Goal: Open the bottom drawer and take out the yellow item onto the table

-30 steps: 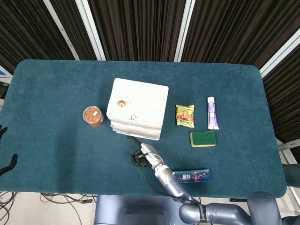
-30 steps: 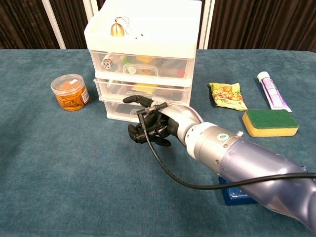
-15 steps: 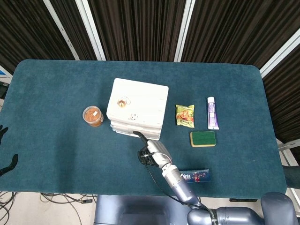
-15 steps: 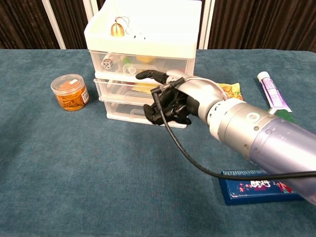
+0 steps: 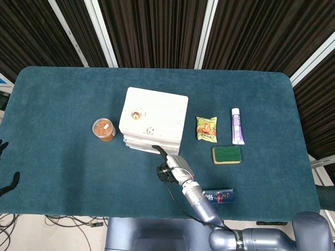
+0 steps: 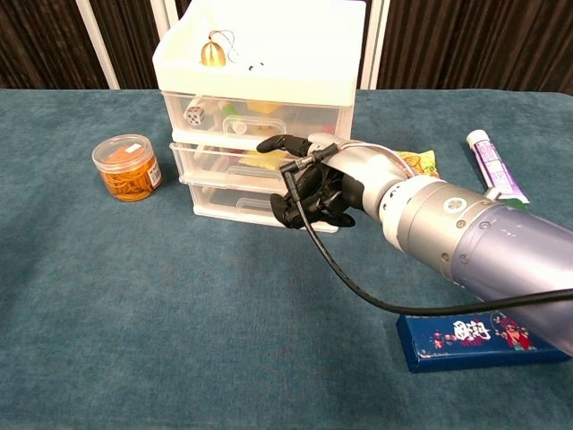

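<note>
Teal felt-covered table (image 5: 63, 172) before dark ribbed curtains with pale uprights. At the far left edge of the head view, only black fingertips of the left hand (image 5: 6, 180); the hand is open. Right hand (image 6: 315, 186) reaching in from the lower right on a silver-blue forearm, dark fingers curled against the front of the bottom drawer (image 6: 228, 202), thumb stretched out above; a firm hold on the handle cannot be confirmed. Left of the hand: one clear round tub of orange bits (image 6: 128, 167). Directly behind it: one white three-drawer plastic cabinet (image 6: 260, 54), all drawers closed, yellow item inside the bottom drawer not discernible. Right of it: one yellow-green snack packet (image 5: 206, 128), one white-and-purple tube (image 6: 494, 165), one yellow-and-green sponge (image 5: 226, 155). Beneath the forearm: one flat blue box (image 6: 483, 339).
</note>
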Available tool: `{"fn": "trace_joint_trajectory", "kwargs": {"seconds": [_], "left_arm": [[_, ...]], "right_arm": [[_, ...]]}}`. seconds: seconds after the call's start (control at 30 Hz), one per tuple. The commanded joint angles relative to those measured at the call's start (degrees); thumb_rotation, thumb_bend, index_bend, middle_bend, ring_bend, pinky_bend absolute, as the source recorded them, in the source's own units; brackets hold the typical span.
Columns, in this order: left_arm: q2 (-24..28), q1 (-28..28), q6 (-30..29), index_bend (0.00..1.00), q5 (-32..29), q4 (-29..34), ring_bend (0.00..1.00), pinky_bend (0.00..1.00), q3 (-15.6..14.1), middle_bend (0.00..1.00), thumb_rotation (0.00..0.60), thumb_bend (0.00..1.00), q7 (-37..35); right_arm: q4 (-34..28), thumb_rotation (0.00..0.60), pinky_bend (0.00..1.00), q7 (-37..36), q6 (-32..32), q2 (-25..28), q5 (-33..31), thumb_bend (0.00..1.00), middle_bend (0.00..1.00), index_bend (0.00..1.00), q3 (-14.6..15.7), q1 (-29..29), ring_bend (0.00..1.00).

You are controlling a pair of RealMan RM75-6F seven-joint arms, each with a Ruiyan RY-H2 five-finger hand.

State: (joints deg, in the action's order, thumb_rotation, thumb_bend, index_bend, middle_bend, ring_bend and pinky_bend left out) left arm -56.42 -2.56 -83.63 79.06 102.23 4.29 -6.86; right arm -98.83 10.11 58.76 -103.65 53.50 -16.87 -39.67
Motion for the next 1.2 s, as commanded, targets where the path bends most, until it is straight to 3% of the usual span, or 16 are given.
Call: {"fn": "trace_joint_trajectory", "kwargs": {"seconds": [0.03,0.6,1.2], "left_arm": [[0.01,-0.02,0.07,0.04,0.11,0.01,0.0,0.0,-0.09,0.0,0.6,0.41,0.1],[0.08,-0.01,0.15,0.04,0.0,-0.01,0.0,0.0,-0.11,0.0,0.6,0.41,0.13],[0.3,-0.11,0.74,0.04,-0.19,0.24,0.0,0.0,-0.28,0.0,0.6,0.4,-0.18]], "right_arm": [[0.19,0.6,0.94,-0.16,-0.19,-0.07,-0.19,0.64,0.89,0.11,-0.04,-0.15,0.92],[1.05,0.6,0.94,0.01,-1.08,0.51,-2.13,0.64,0.89,0.12,-0.08,-0.98,0.92],[-2.86,0.6,0.94,10.11,-0.11,3.05,-11.88,0.63,0.89,0.14,-1.4,-5.39,0.92]]}}
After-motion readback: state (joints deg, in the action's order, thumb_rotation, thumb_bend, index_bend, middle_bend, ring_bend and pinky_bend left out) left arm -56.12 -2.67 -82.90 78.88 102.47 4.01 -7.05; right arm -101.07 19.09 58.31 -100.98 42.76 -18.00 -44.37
